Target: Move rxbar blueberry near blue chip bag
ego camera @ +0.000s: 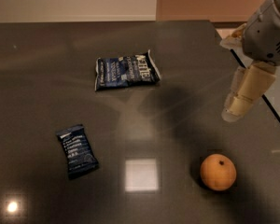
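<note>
The rxbar blueberry (77, 150) is a small navy bar wrapper with white text lines, lying flat at the front left of the dark table. The blue chip bag (126, 71) is larger and crinkly and lies flat near the table's middle back, well apart from the bar. My gripper (237, 102) hangs above the table's right side, far to the right of both, pointing down and to the left. It holds nothing that I can see.
An orange (218, 172) sits at the front right, below the gripper. The dark glossy table (186, 45) has its right edge just behind the gripper. Bright light reflections show on the table's front part.
</note>
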Controlling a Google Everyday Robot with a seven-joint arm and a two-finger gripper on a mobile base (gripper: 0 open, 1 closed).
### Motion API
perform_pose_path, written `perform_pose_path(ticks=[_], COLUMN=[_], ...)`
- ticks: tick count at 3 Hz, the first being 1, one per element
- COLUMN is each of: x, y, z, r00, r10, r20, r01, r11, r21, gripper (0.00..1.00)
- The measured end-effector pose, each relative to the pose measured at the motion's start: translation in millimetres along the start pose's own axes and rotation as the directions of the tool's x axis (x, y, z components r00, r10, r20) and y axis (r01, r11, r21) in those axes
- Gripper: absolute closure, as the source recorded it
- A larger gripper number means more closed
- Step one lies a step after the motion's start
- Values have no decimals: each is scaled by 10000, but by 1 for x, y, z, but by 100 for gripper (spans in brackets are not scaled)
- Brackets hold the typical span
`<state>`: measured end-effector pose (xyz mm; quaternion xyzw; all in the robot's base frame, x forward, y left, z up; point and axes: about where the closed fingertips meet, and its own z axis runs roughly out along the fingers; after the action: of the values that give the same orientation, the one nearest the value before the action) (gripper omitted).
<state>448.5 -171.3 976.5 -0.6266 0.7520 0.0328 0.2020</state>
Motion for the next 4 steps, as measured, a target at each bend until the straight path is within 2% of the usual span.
perform_pose_path(ticks=[1,2,3,4], x=[-34,-78,-116,-149], y=[5,16,35,60], z=[14,35,57,81], r00=[9940,9765,9567,9365], r10=[-499,-1114,-1721,-2298], r20=[975,1845,2349,2648], r01=[523,1217,1941,2665], r11=[9984,9915,9782,9574], r21=[-225,-454,-741,-1116], gripper=[0,0,0,0])
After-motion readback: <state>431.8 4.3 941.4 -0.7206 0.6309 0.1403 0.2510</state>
